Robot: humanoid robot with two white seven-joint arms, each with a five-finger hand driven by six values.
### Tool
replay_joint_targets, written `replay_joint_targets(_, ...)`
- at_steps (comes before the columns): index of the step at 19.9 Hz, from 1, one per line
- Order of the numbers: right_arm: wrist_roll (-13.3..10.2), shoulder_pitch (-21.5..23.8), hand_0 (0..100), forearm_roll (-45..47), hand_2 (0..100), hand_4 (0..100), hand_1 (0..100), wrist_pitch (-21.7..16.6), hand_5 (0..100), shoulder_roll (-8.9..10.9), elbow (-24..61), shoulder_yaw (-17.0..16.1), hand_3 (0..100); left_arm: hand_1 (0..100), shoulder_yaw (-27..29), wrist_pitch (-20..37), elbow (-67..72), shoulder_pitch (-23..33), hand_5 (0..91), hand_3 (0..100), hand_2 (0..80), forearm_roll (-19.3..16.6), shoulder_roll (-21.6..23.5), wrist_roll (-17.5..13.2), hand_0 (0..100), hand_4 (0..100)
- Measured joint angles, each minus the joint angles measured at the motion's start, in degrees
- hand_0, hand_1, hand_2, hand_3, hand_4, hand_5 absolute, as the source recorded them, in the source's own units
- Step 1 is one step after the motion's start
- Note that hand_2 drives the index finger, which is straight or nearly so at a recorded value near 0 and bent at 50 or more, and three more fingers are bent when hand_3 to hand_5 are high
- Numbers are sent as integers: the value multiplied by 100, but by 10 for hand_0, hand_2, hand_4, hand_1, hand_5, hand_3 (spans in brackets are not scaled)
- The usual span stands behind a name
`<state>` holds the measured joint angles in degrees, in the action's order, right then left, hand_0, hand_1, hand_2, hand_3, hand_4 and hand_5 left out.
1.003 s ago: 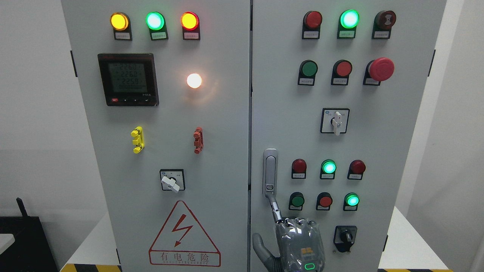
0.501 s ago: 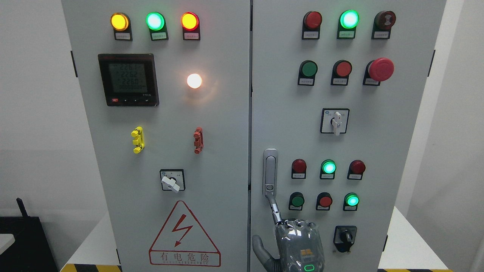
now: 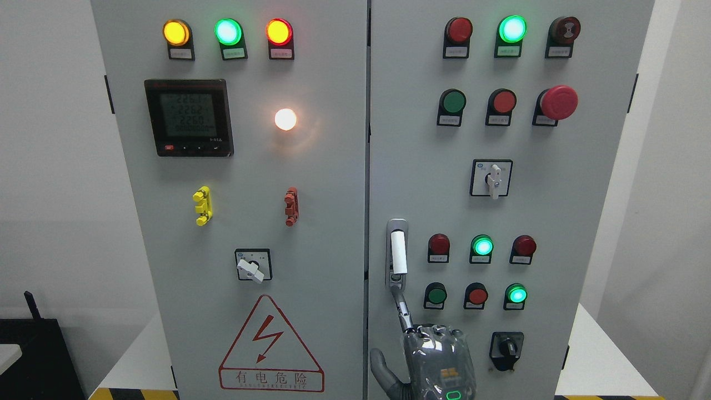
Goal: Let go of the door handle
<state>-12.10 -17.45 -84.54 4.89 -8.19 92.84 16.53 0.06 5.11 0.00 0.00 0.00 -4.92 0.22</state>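
Against the grey control cabinet [image 3: 311,222], my hand [image 3: 439,361] presses one extended fingertip [image 3: 397,289] into the silver door handle [image 3: 396,253], whose lever stands out, so withdrawal remains.

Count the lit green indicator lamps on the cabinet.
4: one on the left door's top row, and three on the right door: top row, beside the handle, lower right.

Lit meter display [image 3: 189,117], digits blurred, above red warning triangle [image 3: 270,344].
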Motion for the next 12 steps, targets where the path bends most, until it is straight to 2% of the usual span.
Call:
replay_joint_targets(4,-251,-10,385,16,82,1000,365,-26,982,2,10,-3,1000,389,-2,0,0,0,0,0,0,0,0,0,120,0)
replay_joint_targets(9,-354,3,385,26,175,1000,367,-75,975,0,43,-5,1000,389,-4,0,0,0,0,0,0,0,0,1,120,0)
replay_joint_targets(11,-397,3,399,33,479,1000,376,-105,969,-1,56,-10,1000,389,-4,0,0,0,0,0,0,0,0,1,120,0)
replay_joint_targets(12,-408,4,411,37,519,1000,380,-119,967,-2,63,-13,1000,389,-5,0,0,0,0,0,0,0,0,1,120,0)
